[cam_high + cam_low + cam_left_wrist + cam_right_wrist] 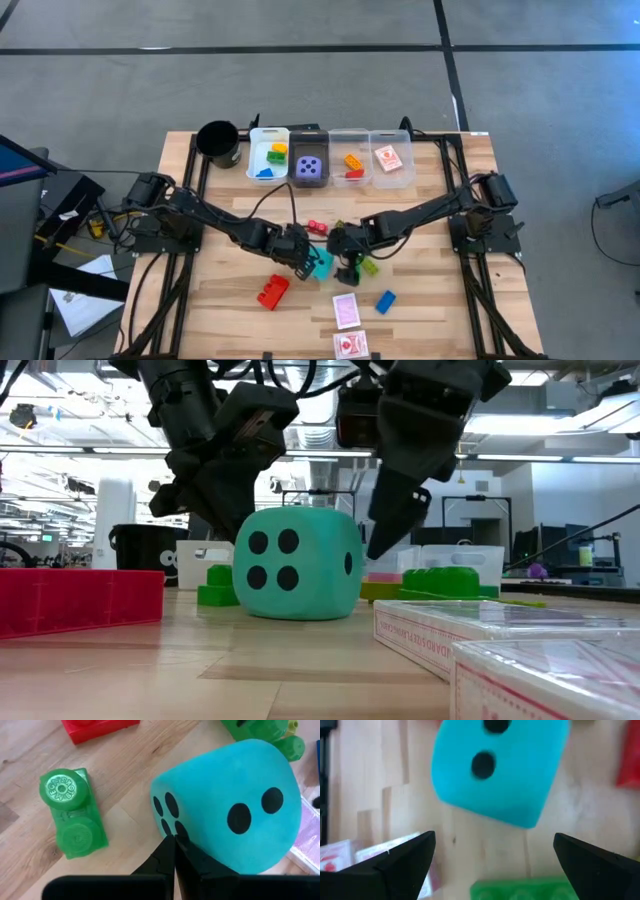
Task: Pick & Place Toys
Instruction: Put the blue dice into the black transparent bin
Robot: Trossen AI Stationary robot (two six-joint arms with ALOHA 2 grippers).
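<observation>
A cyan soft die (322,263) rests on one face on the wooden table, its two-dot face up. My left gripper (173,838) is shut, its tips at the die's left-far side, by the four-dot face (167,815). My right gripper (493,837) hangs open just right of the die (500,770), slanting down, its fingers apart from it. A green brick (75,815) lies flat by the left gripper. A red brick (272,291), a blue brick (385,301) and two red-white cards (346,310) lie nearer the front edge. My left gripper's shut fingertips (169,845) slant down from the far left, at the lower edge of the die's four-dot face (176,831). Whether they touch that face, I cannot tell. The die sits flat on the table.
Along the far edge stand a black cup (219,143) and several bins (309,158) holding bricks, a purple die and a card. A light green brick (369,266) lies right of the right gripper. A small red piece (317,227) lies between the arms.
</observation>
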